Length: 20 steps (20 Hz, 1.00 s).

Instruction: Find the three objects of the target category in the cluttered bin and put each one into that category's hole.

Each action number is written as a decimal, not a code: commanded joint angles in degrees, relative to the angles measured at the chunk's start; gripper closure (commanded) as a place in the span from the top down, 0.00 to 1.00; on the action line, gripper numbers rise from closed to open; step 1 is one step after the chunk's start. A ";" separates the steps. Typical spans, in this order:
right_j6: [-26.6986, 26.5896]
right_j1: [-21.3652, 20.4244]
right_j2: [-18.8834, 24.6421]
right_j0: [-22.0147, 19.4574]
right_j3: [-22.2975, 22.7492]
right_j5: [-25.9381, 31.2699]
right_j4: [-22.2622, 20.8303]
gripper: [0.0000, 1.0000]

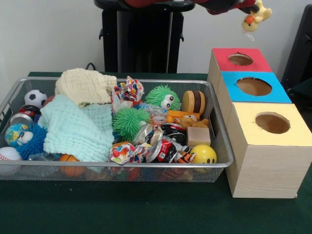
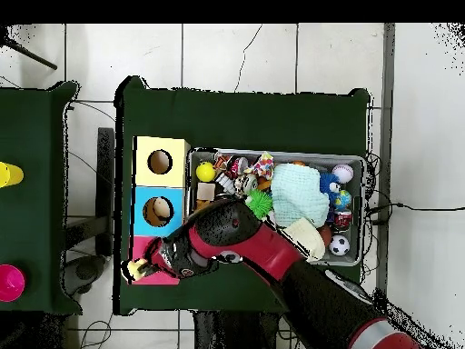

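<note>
The end effector (image 1: 249,12) is raised high at the top of the front view, clamped on a small yellow plush toy (image 1: 255,17) with an orange patch, which dangles from it. In the overhead view the toy (image 2: 138,268) sits over the outer edge of the red box (image 2: 154,273), so the red hole (image 1: 240,59) lies below the end effector and a little to one side rather than squarely beneath it. My reading is that this is the delivery leg for one target object: picked, carried, not yet released.

Further from the end effector along the row stand the blue box (image 1: 256,87) and then the yellow box (image 1: 273,124), each with its own round hole. Nothing can be seen inside any hole, so how many objects have already gone in cannot be told.

The bin (image 1: 222,163), below and well off to the side of the end effector, is full: two cloths (image 1: 78,126), spiky green balls (image 1: 129,121), a soccer ball (image 1: 35,97), a yellow smiley ball (image 1: 204,154), a wooden block (image 1: 198,136), wrappers and cans. A small orange plush figure (image 1: 187,120) lies among them and may belong to the same category; if so, at least one search and carry remains after this drop.
</note>
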 commanded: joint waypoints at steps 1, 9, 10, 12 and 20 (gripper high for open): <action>-5.06 4.16 1.38 -1.22 -5.09 -3.72 -4.66 0.00; -3.89 6.37 0.91 -2.03 -5.91 -6.75 -7.65 0.00; -3.83 6.66 0.88 -2.19 -5.66 -7.36 -7.94 0.00; -3.31 6.97 1.19 -2.12 -5.92 -7.98 -7.95 0.00; -3.96 8.09 3.12 -2.82 -6.48 -9.04 -8.15 0.00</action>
